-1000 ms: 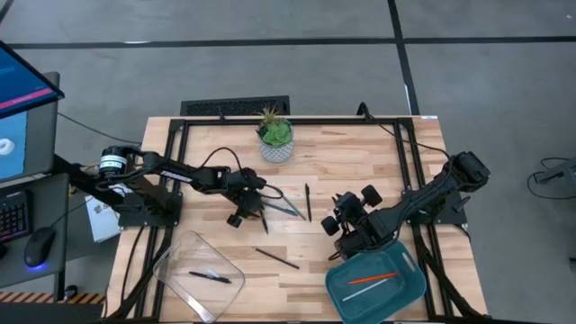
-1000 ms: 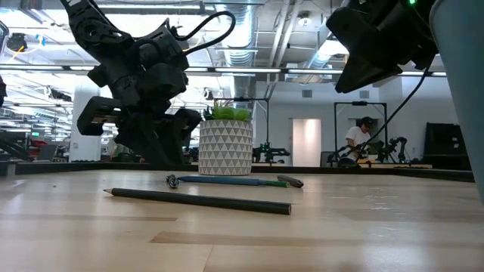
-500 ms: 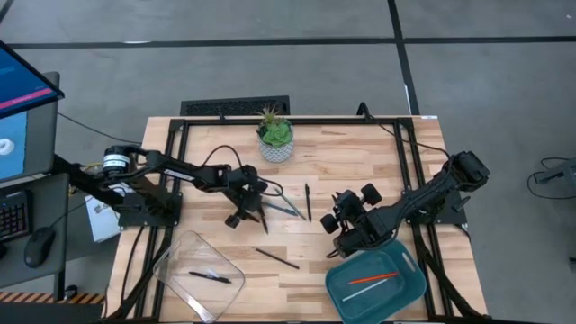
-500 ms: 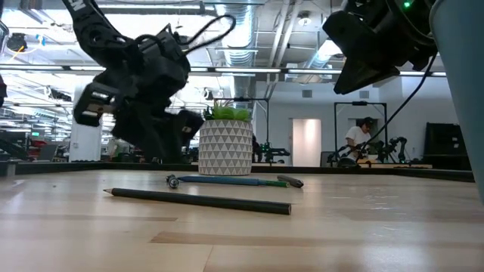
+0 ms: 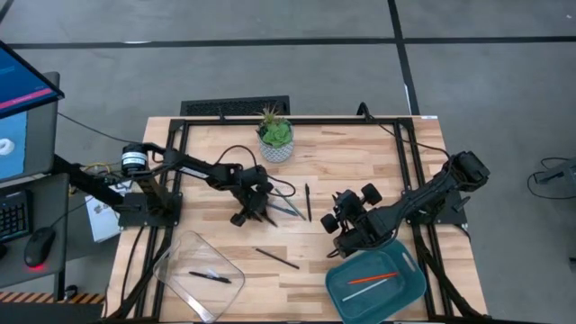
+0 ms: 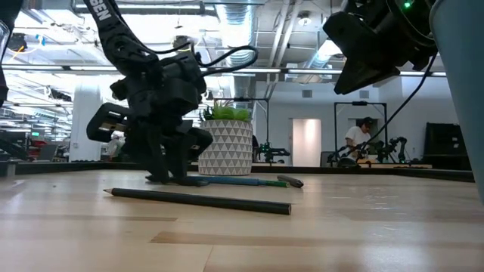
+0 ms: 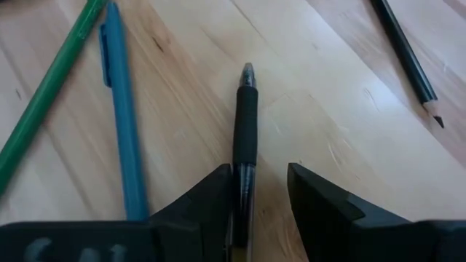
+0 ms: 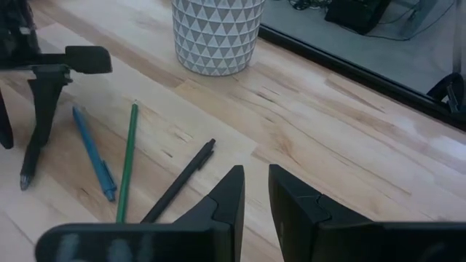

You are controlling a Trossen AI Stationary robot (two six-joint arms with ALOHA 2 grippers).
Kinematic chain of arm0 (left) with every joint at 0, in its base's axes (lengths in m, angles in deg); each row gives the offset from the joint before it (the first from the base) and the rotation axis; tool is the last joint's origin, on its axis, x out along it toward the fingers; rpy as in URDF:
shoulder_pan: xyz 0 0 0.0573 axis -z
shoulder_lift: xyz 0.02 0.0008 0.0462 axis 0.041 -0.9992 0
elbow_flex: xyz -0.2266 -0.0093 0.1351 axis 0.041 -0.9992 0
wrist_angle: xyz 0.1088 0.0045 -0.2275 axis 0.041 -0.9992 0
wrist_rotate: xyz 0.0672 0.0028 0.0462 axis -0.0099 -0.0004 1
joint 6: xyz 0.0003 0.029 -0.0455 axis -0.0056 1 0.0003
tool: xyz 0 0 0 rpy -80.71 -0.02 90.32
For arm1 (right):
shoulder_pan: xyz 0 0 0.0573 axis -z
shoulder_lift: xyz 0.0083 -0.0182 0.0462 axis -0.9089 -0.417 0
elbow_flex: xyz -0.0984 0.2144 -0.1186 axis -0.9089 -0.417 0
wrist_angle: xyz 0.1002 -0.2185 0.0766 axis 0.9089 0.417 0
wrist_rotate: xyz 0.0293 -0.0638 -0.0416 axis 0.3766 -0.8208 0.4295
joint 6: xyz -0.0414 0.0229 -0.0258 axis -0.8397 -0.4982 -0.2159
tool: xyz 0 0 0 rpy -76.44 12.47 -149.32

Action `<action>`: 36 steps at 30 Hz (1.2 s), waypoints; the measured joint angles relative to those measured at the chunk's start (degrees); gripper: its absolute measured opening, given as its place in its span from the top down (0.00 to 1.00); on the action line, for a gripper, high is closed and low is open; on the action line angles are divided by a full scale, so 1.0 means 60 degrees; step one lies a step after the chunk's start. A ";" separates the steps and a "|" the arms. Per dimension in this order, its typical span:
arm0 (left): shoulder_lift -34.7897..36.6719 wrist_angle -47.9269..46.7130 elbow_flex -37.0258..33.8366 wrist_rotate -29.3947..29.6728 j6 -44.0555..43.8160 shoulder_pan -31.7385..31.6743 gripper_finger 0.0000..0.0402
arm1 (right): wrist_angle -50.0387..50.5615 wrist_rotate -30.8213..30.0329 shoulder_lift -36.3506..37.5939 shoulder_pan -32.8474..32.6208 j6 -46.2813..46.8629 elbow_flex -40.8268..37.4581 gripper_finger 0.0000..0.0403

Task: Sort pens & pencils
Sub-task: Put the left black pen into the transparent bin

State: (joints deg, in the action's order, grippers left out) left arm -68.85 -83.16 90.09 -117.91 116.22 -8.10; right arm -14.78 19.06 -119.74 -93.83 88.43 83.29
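My left gripper (image 7: 261, 182) is open and low over the table, pointing steeply down. Its fingers stand on either side of a black pen (image 7: 245, 124) lying flat on the wood. A blue pen (image 7: 120, 109) and a green pencil (image 7: 44, 94) lie just beside it. Another black pen (image 5: 307, 202) and a dark pencil (image 5: 276, 258) lie farther toward the right and near edges. In the high view my left gripper (image 5: 259, 214) is mid-table. My right gripper (image 5: 346, 225) hangs above the table with a narrow gap and nothing in it. My left gripper comes from above, slanting, its fingers along either side of the black pen's barrel (image 7: 242, 178), near the end away from the tip. One finger (image 7: 211, 196) lies right against the barrel; whether it touches, I cannot tell. The pen lies flat on the table.
A clear tray (image 5: 184, 256) at the near left holds a black pen (image 5: 209, 277). A teal tray (image 5: 409, 290) at the near right holds an orange-red pencil (image 5: 372, 278) and a white one (image 5: 369, 290). A potted plant (image 5: 275, 139) stands at the far middle.
My left gripper has come down to the tabletop and a little toward the right edge, tipping steeper, and now stands astride the black pen. The pens have not moved.
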 joint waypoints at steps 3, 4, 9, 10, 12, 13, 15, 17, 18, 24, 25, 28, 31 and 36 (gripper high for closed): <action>-0.0007 0.0005 0.0043 0.0030 -0.0369 0.0003 0.67 | 0.0000 0.0002 -0.0001 -0.0007 0.0000 0.0000 0.78; -0.0007 0.0007 0.0044 0.0039 -0.0379 0.0039 0.67 | 0.0000 0.0004 -0.0002 -0.0007 0.0000 -0.0002 0.78; -0.0105 0.0231 0.0040 0.0073 -0.0860 0.0161 0.67 | -0.0023 0.0011 0.0000 -0.0007 0.0015 0.0000 0.78; -0.0116 0.0257 0.0040 0.0088 -0.0948 0.0188 0.67 | -0.0040 0.0015 -0.0004 -0.0007 0.0015 0.0000 0.78; -0.0272 0.0448 0.0044 0.0082 -0.1034 0.0248 0.67 | -0.0064 0.0018 -0.0003 -0.0007 0.0018 0.0000 0.78; -0.0300 0.0553 0.0048 0.0031 -0.1041 0.0264 0.67 | -0.0072 0.0021 -0.0002 -0.0007 0.0016 0.0000 0.78; -0.0412 0.0742 0.0047 0.0033 -0.1051 0.0297 0.67 | -0.0092 0.0022 -0.0001 -0.0007 0.0018 0.0000 0.78; -0.0518 0.1014 0.0047 -0.0077 -0.1128 0.0301 0.67 | -0.0095 0.0046 -0.0002 -0.0023 0.0015 -0.0001 0.78; -0.0562 0.1093 0.0047 -0.0132 -0.1129 0.0301 0.67 | -0.0095 0.0044 0.0000 -0.0055 0.0015 -0.0004 0.78; -0.0583 0.1219 0.0044 -0.0243 -0.0976 0.0301 0.67 | -0.0051 0.0047 -0.0004 -0.0220 0.0015 -0.0002 0.78; -0.0586 0.1248 0.0044 -0.0294 -0.0976 0.0301 0.67 | -0.0044 0.0044 -0.0004 -0.0254 0.0015 -0.0003 0.78; -0.0737 0.1383 0.0040 -0.0378 -0.0912 0.0276 0.67 | -0.0040 0.0044 -0.0004 -0.0325 0.0018 -0.0004 0.78; -0.0963 0.1553 0.0042 -0.0588 -0.1023 0.0211 0.67 | -0.0053 0.0045 -0.0004 -0.0408 0.0018 -0.0004 0.78; -0.1457 0.2082 0.0076 -0.1044 -0.1224 0.0122 0.67 | -0.0043 0.0044 -0.0004 -0.0574 0.0022 0.0000 0.78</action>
State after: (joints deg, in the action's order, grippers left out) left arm -77.60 -70.67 90.55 -124.17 108.87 -7.37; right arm -15.04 19.33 -119.77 -97.27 88.56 83.29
